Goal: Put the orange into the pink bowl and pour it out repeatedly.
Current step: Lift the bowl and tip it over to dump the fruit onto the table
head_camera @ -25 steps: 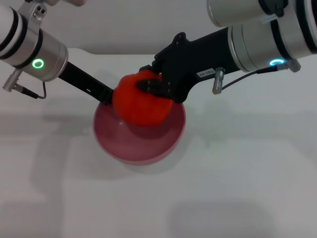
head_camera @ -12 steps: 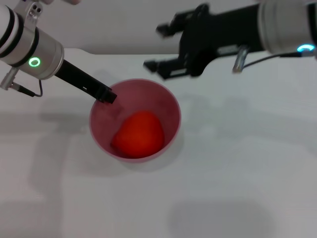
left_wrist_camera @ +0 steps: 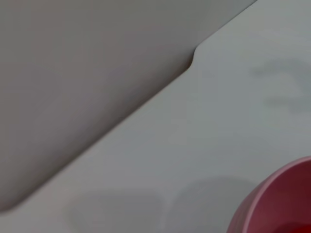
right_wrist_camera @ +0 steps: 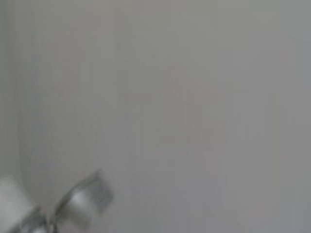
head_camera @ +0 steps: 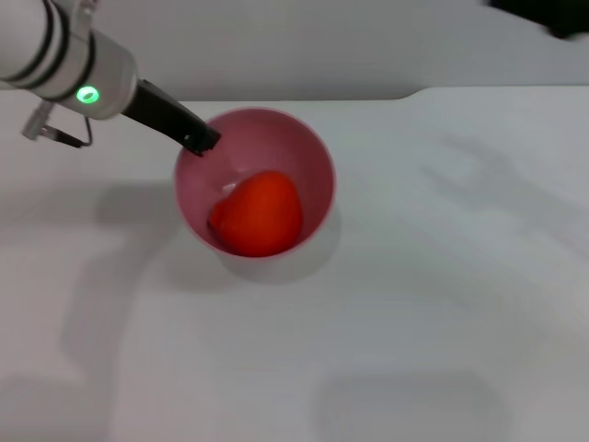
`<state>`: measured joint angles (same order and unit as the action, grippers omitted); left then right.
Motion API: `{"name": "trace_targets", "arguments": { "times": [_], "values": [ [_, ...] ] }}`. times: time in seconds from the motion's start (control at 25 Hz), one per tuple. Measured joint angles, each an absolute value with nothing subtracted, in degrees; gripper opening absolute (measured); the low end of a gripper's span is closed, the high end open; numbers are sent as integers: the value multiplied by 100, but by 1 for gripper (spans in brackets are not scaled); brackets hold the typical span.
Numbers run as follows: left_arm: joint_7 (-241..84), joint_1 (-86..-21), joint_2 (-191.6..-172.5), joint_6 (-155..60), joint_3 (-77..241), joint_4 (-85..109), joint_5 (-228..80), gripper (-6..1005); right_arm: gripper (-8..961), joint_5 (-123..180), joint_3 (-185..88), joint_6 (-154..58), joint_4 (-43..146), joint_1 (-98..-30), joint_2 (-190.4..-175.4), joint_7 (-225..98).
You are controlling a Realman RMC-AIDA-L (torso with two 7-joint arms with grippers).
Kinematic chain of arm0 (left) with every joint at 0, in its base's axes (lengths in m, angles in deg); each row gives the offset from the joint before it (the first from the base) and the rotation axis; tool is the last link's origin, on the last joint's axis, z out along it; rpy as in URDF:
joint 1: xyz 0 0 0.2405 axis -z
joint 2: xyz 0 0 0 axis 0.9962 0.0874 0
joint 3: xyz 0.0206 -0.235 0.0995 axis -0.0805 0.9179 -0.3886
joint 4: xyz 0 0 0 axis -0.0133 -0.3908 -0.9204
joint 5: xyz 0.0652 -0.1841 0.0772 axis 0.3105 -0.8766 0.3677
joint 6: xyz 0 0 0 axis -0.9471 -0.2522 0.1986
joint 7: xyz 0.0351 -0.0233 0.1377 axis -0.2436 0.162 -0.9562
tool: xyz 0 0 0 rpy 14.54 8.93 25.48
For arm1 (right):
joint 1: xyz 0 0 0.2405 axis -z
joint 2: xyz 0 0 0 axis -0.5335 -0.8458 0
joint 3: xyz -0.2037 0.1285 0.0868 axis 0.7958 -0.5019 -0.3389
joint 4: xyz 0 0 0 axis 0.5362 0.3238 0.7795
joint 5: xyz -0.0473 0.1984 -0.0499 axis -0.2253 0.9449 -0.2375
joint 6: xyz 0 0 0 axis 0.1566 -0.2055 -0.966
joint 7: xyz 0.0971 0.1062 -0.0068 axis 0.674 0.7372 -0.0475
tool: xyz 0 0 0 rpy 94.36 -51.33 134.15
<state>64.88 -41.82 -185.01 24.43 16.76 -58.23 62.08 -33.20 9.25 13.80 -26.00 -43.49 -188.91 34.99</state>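
The pink bowl (head_camera: 315,166) is at the middle left of the white table in the head view. The orange (head_camera: 258,213) lies inside it, against the near wall. My left gripper (head_camera: 199,141) reaches in from the upper left and is shut on the bowl's far-left rim. In the left wrist view, part of the bowl's rim (left_wrist_camera: 277,194) shows at the corner. Of my right arm, only a dark sliver (head_camera: 552,17) shows at the top right edge of the head view, far from the bowl.
The white table (head_camera: 414,322) spreads around the bowl. Its far edge has a step (head_camera: 414,93) at the back, also seen in the left wrist view (left_wrist_camera: 192,56). The right wrist view shows only blurred grey and a metal part (right_wrist_camera: 82,199).
My right gripper let go of the orange into the bowl, then pulled up and away to the right, almost out of the head view. The bowl in my left gripper shifted slightly back.
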Motion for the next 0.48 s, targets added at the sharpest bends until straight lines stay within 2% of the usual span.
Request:
{"name": "trace_targets", "arguments": {
  "times": [0.2, 0.24, 0.36, 0.48],
  "values": [
    [6560, -4759, -18529, 1261, 198, -6340, 6206, 44, 719, -1854, 468, 2378, -1267, -3826, -18906, 2062],
    [6560, -4759, -18529, 1261, 198, -6340, 6206, 44, 719, -1627, 381, 2564, -966, -3761, -18907, 1861],
    [6509, -5331, -18517, 245, -707, -6790, 6492, 44, 719, -1099, 13, 3135, -125, -3614, -18906, 1368],
    [6503, -5483, -18519, -13, -886, -6915, 6626, 43, 720, -811, -438, 3685, 648, -3561, -18906, 1003]
  ]
}}
